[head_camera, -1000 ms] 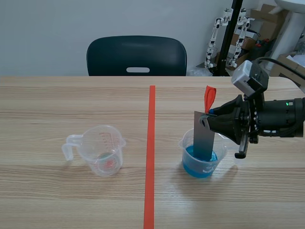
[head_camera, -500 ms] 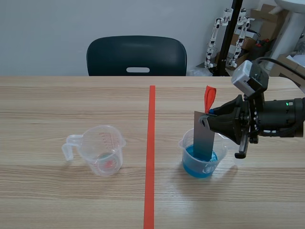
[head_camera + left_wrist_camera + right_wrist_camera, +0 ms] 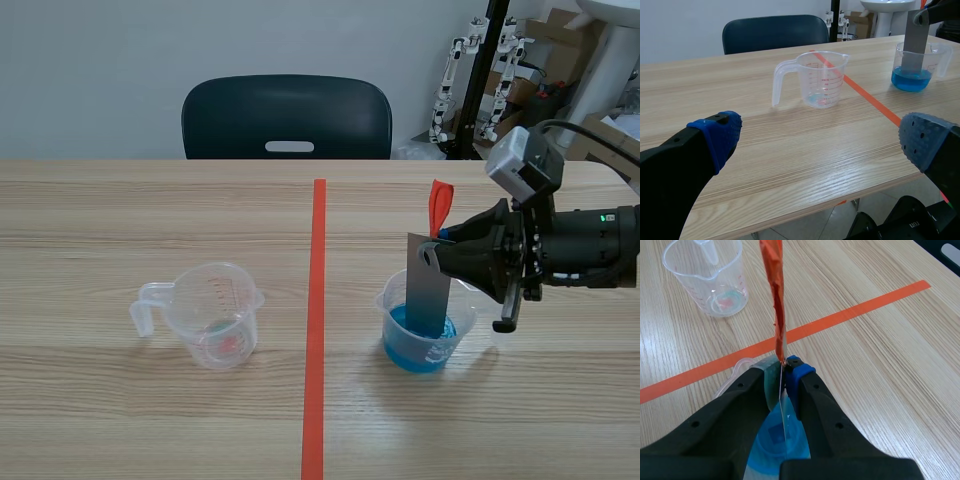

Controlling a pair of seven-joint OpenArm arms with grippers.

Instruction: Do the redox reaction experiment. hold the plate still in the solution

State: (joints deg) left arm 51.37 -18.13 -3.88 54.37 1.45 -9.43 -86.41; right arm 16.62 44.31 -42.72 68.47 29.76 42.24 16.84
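A grey metal plate (image 3: pixel 427 284) with an orange-red tab (image 3: pixel 439 207) on top stands upright in a small clear beaker of blue solution (image 3: pixel 420 337), right of the tape line. My right gripper (image 3: pixel 440 249) is shut on the plate's upper edge, coming in from the right. In the right wrist view the plate (image 3: pixel 783 412) shows edge-on between the fingers, its tab (image 3: pixel 776 295) rising ahead and the blue solution (image 3: pixel 774 435) below. My left gripper (image 3: pixel 817 137) hangs open over the table's near edge, well short of both beakers; the plate (image 3: pixel 915 42) shows far ahead.
An empty clear measuring beaker (image 3: pixel 213 314) with a handle stands left of the tape line (image 3: pixel 316 310), and also in the left wrist view the beaker (image 3: pixel 818 77). A dark chair (image 3: pixel 287 117) stands behind the table's far edge.
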